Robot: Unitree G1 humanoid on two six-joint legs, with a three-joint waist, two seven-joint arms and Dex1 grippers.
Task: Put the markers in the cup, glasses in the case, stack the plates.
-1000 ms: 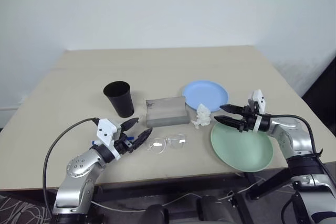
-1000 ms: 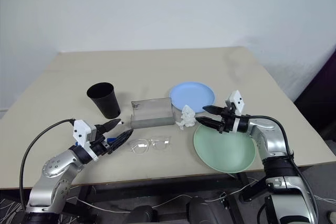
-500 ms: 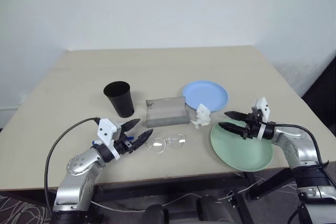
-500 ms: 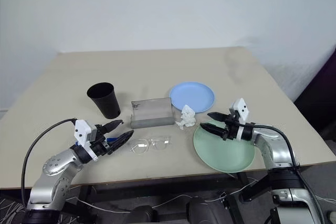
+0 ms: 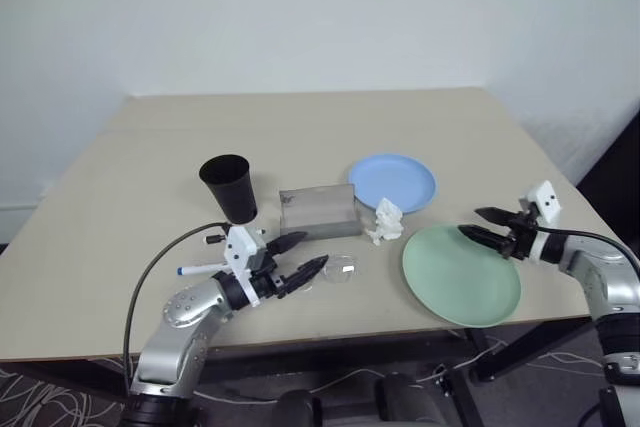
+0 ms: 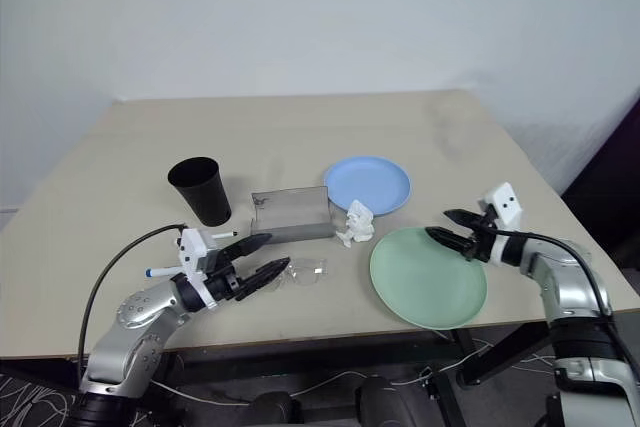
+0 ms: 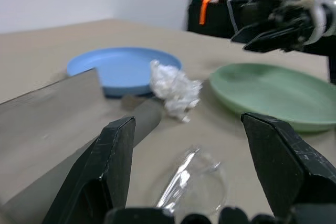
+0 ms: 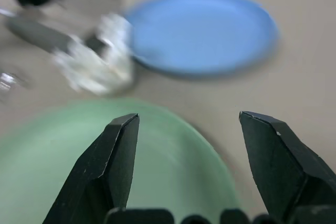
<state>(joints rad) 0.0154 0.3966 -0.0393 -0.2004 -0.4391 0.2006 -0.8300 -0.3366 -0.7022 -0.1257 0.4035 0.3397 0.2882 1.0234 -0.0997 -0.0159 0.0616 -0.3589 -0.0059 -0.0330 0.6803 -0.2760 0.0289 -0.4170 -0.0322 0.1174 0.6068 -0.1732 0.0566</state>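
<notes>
The clear-framed glasses (image 5: pixel 341 267) lie near the table's front edge, in front of the grey case (image 5: pixel 318 211). My left gripper (image 5: pixel 308 252) is open, its fingers reaching over the glasses' left end; the left wrist view has the glasses (image 7: pixel 190 182) low between the fingers. Two markers lie beside my left wrist, one blue-capped (image 5: pixel 194 269) and one black-capped (image 5: pixel 216 240). The black cup (image 5: pixel 229 187) stands upright left of the case. The blue plate (image 5: pixel 392 182) lies behind the green plate (image 5: pixel 460 273). My right gripper (image 5: pixel 471 223) hovers open and empty over the green plate's right rim.
A crumpled white tissue wad (image 5: pixel 386 221) sits between the case and the two plates. The table's (image 5: pixel 300 127) far half is bare. A black cable loops from my left arm over the front edge. The table's right edge lies just past the right gripper.
My left gripper swung right up to the glasses, uncovering the two markers. My right gripper drew back to the right, from the green plate's left side to its right rim.
</notes>
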